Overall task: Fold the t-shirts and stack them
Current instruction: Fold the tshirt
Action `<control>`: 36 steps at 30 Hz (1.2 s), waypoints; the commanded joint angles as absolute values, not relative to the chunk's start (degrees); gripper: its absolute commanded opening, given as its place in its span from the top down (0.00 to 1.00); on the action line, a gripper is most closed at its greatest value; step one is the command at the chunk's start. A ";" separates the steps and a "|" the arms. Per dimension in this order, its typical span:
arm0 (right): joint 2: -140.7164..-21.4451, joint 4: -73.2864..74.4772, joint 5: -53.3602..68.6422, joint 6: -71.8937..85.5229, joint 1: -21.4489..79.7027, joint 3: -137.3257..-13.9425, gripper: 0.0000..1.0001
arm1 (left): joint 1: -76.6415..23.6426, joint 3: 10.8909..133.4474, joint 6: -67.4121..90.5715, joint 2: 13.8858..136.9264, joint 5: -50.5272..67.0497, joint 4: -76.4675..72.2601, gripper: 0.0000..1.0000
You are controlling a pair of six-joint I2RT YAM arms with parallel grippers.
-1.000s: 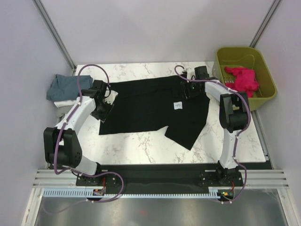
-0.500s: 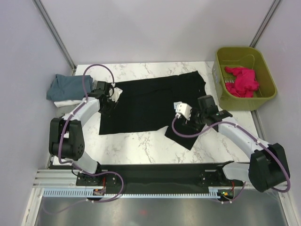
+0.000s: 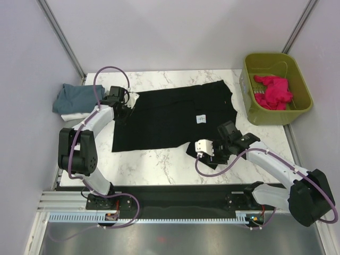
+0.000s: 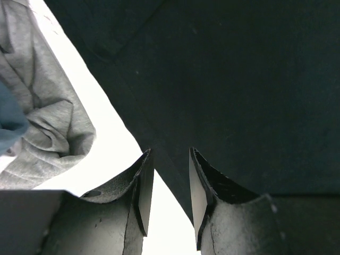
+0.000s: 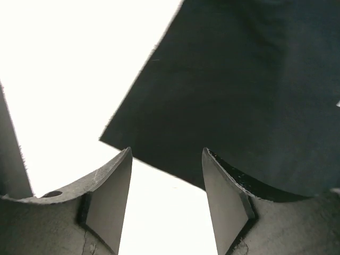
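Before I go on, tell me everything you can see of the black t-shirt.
The black t-shirt is plain, soft, matte cloth. It lies spread nearly flat in the middle of the marble table, with a small white label showing right of its centre. Its outline is uneven: a flap juts toward the near edge at the right. The left tool stands open over its left edge, and the right tool is open just short of that flap's corner. Neither has clamped the cloth.
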State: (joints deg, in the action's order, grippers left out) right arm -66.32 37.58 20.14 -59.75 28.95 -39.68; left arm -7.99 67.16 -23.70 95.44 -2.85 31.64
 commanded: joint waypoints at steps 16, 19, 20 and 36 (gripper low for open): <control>-67.23 39.38 18.20 -58.10 39.81 -35.51 0.36 | -8.09 57.22 -28.12 92.64 -0.26 29.36 0.58; -69.34 38.76 16.70 -58.62 39.82 -35.51 0.36 | -8.09 57.13 -28.04 91.94 -0.26 29.36 0.57; -69.61 38.06 16.35 -58.71 39.90 -35.42 0.36 | -8.09 56.87 -27.95 91.67 -0.35 29.36 0.57; -72.76 36.12 13.80 -58.36 39.99 -32.61 0.40 | -8.09 55.55 -26.19 89.03 -0.35 30.58 0.58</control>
